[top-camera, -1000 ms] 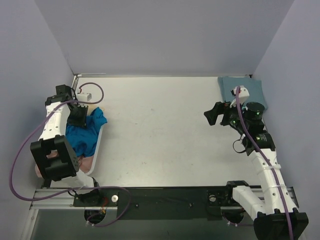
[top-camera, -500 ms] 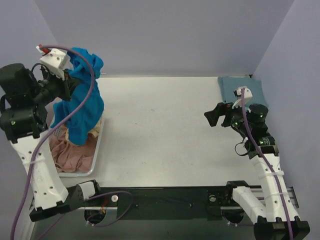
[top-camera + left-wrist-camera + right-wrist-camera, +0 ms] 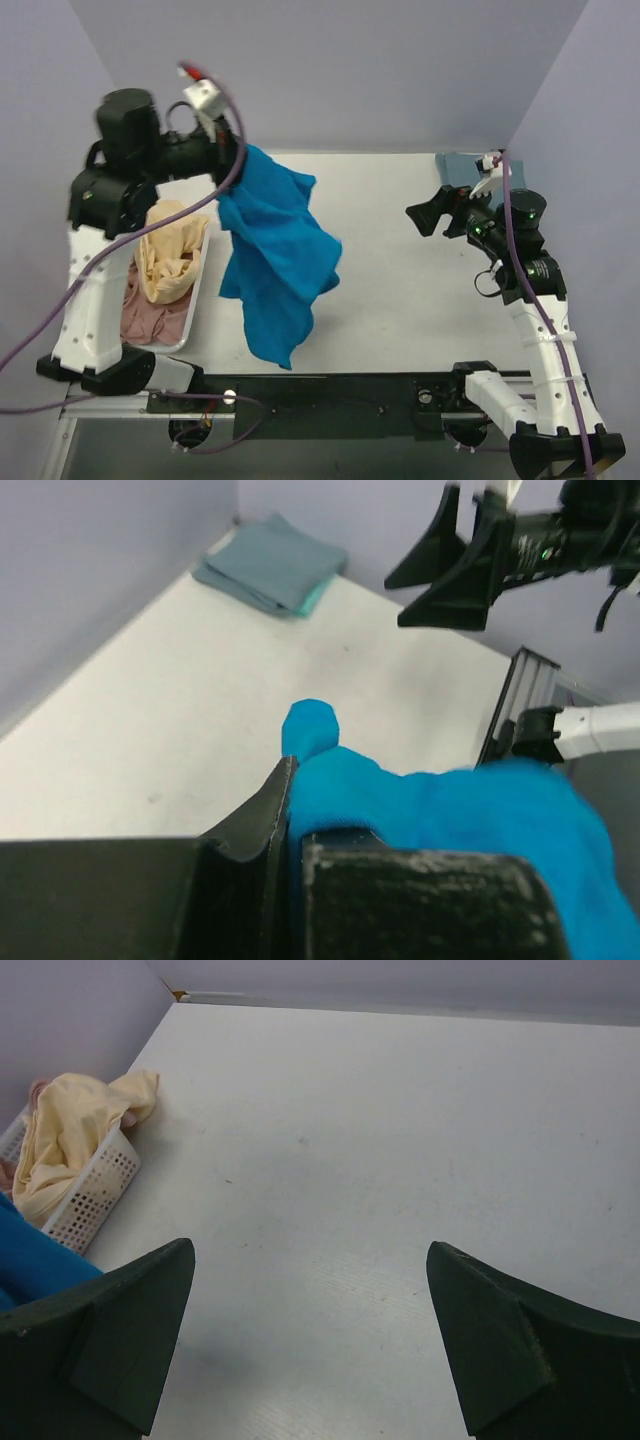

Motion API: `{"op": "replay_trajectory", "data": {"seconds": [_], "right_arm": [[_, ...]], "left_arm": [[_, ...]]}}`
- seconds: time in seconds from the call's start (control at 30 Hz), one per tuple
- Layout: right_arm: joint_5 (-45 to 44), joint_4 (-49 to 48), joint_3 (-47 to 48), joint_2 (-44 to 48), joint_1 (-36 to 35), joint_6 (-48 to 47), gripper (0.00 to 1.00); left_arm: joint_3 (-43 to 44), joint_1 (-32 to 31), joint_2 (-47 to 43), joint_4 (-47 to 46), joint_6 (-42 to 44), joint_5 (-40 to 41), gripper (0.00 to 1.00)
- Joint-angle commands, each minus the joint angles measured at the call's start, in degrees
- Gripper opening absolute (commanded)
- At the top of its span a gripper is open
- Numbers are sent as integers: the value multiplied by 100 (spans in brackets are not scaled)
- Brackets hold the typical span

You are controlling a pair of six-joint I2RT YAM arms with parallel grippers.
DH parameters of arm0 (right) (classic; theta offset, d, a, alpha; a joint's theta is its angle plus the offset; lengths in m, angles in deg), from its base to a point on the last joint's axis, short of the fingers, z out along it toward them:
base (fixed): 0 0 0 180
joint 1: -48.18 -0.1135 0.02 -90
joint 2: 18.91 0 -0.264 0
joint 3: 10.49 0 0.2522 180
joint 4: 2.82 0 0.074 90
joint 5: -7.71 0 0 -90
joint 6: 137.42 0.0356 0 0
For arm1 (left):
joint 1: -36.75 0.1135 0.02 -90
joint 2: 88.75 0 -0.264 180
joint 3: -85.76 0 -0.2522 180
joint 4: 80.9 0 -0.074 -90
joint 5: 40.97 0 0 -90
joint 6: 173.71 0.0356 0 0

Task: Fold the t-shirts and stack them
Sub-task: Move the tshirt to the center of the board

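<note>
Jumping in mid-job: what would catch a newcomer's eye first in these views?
A bright blue shirt dangles from the shut left pincer, high over the table, left of centre. Left of it, a white basket holds a yellow shirt atop a pink one. The right pincer stands open at the right, near a folded teal shirt in the far corner.

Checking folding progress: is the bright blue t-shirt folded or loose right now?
Loose, not folded. The blue t-shirt hangs crumpled in uneven drapes from the left jaws, which are shut on one bunched edge.
</note>
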Motion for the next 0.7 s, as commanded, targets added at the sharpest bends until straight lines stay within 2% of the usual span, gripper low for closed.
{"op": "replay_trajectory", "data": {"seconds": [0.0,0.2,0.33,0.4,0.43,0.47,0.57,0.67], "right_arm": [[-222,491,567,-282,-45,118,94],[-1347,1502,1042,-634,-36,153,94],[-2015,2346,1332,-916,-45,-22,92],[-2384,2724,1437,-1126,-71,-75,90],[-2577,3004,1482,-1292,-89,-67,88],[-2674,3146,1569,-1381,-106,-67,86],[-2921,3639,1553,-1654,-508,-67,80],[-2800,3175,861,-1523,-1701,-84,79]], "left_arm": [[142,-1310,860,259,350,1183,0],[240,-2024,2476,-267,-131,1501,0],[652,-2508,3460,-540,51,1888,0],[934,-2658,3926,-611,227,1827,35],[1239,-2649,4112,-559,210,1818,71],[1381,-2623,4331,-437,244,1905,84],[1541,-2326,4281,-470,516,2502,86],[1419,-1772,3905,-488,473,2538,87]]}}
